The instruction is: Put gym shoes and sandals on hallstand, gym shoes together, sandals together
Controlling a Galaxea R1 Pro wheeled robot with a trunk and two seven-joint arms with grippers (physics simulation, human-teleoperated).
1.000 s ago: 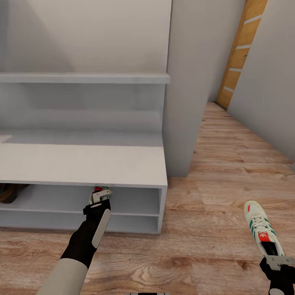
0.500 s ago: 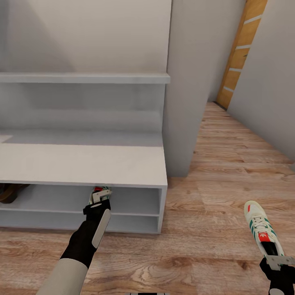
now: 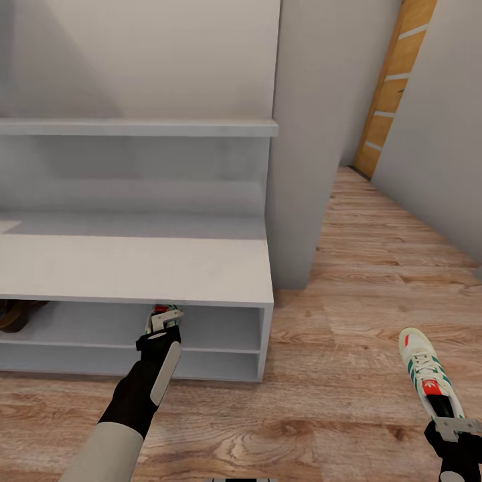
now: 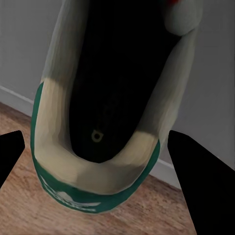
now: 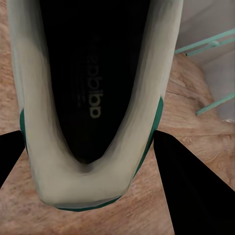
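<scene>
Our left gripper (image 3: 159, 324), clamped on one gym shoe (image 3: 165, 313), noses it toe-first into the hallstand (image 3: 201, 268) upper tier; our right gripper (image 3: 454, 426), clamped on the second shoe (image 3: 426, 371), waits well right over the corridor floor (image 3: 348, 321).

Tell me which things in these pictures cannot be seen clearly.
- Left gym shoe, head view: toe hidden under the hallstand top.
- Brown sandals, head view: cut off by the picture edge.
- Right gripper, head view: cut off at the corner; its grip on the right gym shoe is unclear.
</scene>
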